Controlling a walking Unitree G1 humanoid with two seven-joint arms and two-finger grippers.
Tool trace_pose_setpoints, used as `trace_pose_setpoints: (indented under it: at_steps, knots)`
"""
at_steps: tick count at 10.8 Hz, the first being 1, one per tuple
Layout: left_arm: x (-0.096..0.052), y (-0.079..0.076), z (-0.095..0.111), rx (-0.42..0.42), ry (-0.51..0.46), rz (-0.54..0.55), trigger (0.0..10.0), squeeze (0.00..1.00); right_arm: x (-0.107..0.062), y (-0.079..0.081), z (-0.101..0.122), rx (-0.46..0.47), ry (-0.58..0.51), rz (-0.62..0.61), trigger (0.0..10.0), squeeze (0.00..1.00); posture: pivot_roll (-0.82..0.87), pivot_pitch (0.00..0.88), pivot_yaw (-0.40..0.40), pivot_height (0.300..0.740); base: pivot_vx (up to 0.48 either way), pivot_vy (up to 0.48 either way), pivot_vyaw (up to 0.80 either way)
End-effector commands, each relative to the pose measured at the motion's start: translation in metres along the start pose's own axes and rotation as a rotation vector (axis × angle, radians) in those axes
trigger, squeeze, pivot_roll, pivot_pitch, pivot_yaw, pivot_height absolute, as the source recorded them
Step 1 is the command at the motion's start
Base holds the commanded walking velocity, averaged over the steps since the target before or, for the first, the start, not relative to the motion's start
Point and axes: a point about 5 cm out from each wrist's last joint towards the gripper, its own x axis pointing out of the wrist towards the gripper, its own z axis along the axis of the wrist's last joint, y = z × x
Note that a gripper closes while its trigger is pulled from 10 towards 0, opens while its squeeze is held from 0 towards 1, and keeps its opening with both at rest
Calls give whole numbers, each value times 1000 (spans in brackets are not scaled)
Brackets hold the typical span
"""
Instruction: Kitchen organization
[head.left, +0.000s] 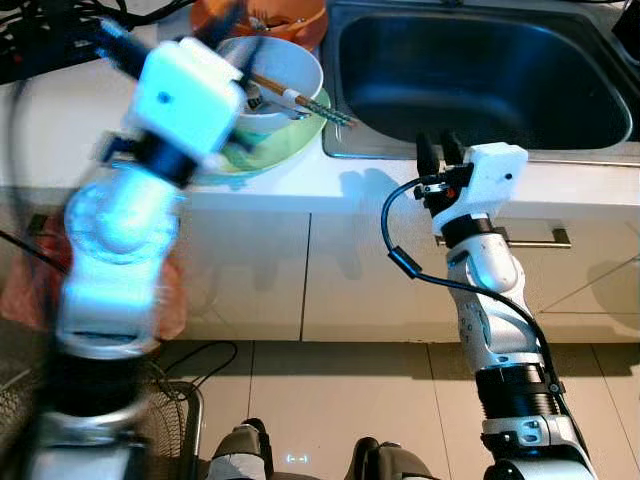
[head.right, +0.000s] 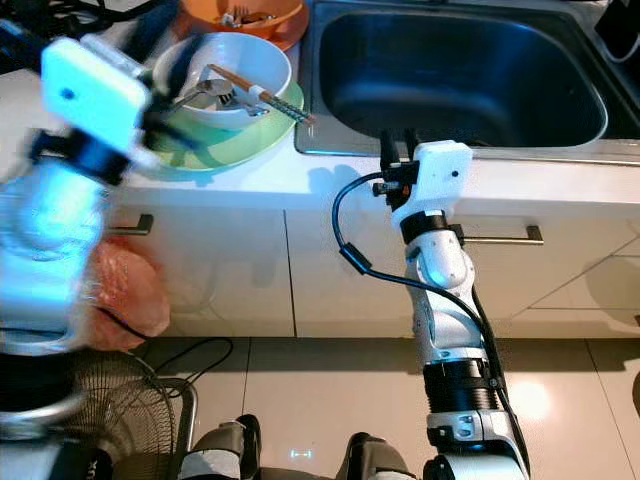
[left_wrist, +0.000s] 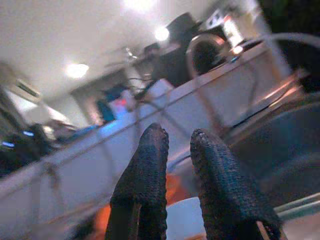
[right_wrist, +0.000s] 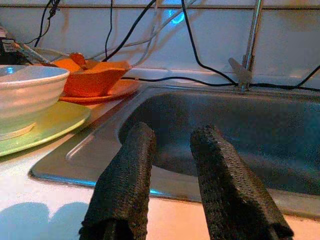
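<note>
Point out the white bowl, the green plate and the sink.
white bowl (head.right: 262, 62), right eye view, right rim.
green plate (head.right: 225, 143), right eye view, front edge.
sink (head.right: 450, 75), right eye view, basin floor.

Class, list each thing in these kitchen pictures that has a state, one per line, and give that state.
White bowl: stacked on green plate, holds chopsticks.
Green plate: on counter, under bowl.
Orange bowl: on orange plate.
Sink: empty.
Left tool: open, empty.
Right tool: open, empty.

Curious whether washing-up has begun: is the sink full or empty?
Empty as far as shown: the sink basin is bare dark steel, with no water or dishes visible.
</note>
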Motion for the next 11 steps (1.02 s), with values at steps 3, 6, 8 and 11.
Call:
trace_pose_setpoints:
  at_steps: [3, 6, 8, 11]
  knots:
    - [10, -32, 17, -198, -76, -90, 10000, 0, 0, -3, 1, 6, -15, -13, 10000, 0, 203, 208, -50, 740, 0, 0, 0]
    - [7, -63, 14, -401, -27, -139, 10000, 0, 0, -3, 0, 10, -16, -17, 10000, 0, 202, 208, -47, 740, 0, 0, 0]
    - [3, -76, 11, -589, 8, -98, 10000, 0, -1, -3, 0, 9, -15, -20, 10000, 0, 201, 209, -43, 740, 0, 0, 0]
    - [-22, -86, -14, -898, 147, 76, 10000, 0, -1, -3, -2, 10, -12, -19, 10000, 0, 207, 214, -45, 740, 0, 0, 0]
